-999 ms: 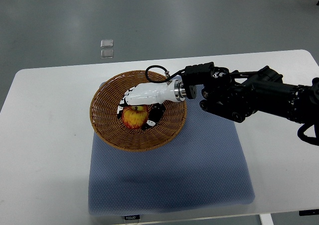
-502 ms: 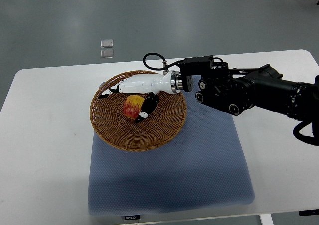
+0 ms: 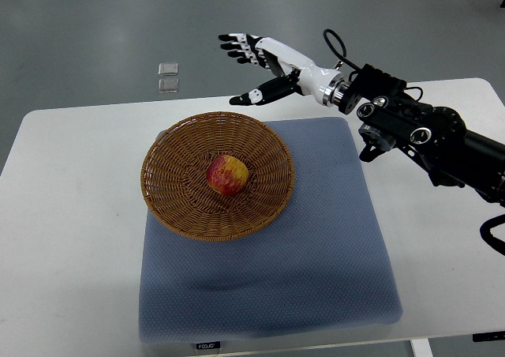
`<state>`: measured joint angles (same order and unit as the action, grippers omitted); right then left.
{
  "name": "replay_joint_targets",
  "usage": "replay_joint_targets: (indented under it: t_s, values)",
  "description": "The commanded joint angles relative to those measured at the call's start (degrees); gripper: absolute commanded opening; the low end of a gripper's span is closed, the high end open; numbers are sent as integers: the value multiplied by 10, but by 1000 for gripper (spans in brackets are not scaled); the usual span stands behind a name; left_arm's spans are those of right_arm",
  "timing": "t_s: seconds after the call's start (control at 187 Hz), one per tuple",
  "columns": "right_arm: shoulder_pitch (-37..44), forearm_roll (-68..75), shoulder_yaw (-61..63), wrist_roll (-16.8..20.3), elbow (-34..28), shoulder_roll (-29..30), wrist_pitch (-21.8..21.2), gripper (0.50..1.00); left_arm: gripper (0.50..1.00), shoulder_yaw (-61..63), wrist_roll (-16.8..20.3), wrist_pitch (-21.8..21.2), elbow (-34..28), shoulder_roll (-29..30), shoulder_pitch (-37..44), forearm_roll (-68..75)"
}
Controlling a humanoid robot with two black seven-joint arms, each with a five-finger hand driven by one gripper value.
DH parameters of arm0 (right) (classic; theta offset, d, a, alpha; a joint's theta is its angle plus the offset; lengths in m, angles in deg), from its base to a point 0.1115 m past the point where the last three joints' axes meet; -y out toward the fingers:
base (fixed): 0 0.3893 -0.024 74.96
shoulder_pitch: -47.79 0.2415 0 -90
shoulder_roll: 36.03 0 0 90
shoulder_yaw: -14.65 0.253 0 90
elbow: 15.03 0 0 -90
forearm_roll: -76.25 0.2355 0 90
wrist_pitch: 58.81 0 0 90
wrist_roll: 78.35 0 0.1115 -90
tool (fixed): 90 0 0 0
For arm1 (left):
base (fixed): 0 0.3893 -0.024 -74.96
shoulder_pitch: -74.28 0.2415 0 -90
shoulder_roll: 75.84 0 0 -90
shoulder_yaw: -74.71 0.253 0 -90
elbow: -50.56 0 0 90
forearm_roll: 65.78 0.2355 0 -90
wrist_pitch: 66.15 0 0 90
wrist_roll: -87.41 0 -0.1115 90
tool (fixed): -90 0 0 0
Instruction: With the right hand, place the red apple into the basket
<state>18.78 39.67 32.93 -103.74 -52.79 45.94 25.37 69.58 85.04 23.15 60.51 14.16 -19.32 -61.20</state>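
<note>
The apple sits mid-basket; the right hand, spread and empty, hangs beyond the rim at one o'clock. The apple looks firm, smooth, fairly light; I would cup its sides.

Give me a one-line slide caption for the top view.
Red apple rests in the wicker basket; the open right hand hovers above the table's far edge.

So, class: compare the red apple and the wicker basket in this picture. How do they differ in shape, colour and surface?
Shape: the red apple is a rounded solid, the wicker basket a wide shallow bowl, much larger.
Colour: the apple is red with yellow patches, the basket an even brown.
Surface: the apple looks smooth, the basket is woven and ribbed.
Shared: both look round from above, and the apple lies inside the basket.
</note>
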Motion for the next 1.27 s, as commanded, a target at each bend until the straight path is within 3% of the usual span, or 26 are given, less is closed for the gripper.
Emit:
replay_joint_targets:
  t_s: [0.0,0.203,0.406,0.716,1.261]
  values:
    - [-28,43,42,39,8,-5,45,915,1000,-1,0,0,1,0,0,0]
    - [-53,128,84,81,24,-6,111,915,1000,-2,0,0,1,0,0,0]
    - [-69,212,87,95,35,-14,172,915,1000,-3,0,0,1,0,0,-1]
    - [-81,316,88,105,40,-22,192,917,1000,-3,0,0,1,0,0,-1]
    - [-85,308,79,97,40,-21,187,919,1000,-2,0,0,1,0,1,-2]
